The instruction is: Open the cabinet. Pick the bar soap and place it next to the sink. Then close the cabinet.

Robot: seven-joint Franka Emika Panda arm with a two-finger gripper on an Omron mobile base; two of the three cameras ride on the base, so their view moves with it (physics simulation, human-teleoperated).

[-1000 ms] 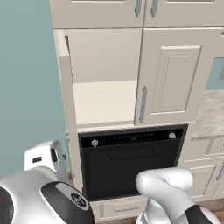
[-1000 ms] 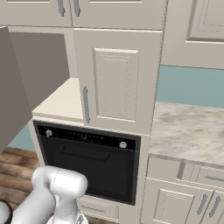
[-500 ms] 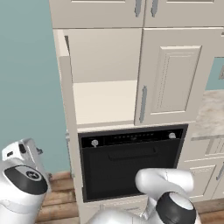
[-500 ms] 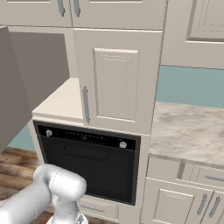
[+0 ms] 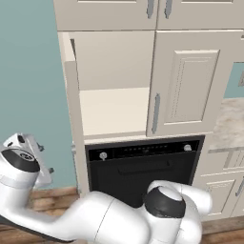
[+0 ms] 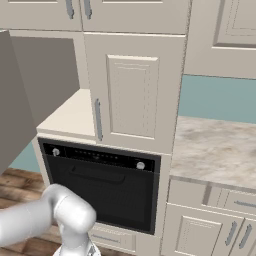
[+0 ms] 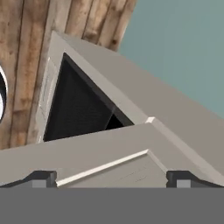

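Now we have the cabinet's (image 5: 114, 86) left door (image 5: 71, 95) swung open, its shelf bare; our tool (image 7: 111, 177) gapes wide, holding nothing, so next we judge the left door needs closing.

The cabinet (image 5: 143, 86) is a tall cream two-door unit with raised-panel fronts and grey vertical bar handles at the middle. Its left door (image 5: 71, 95) is swung wide open — edge-on from the left base view — baring a plain cream interior, while the right door (image 6: 134, 92) sits shut.
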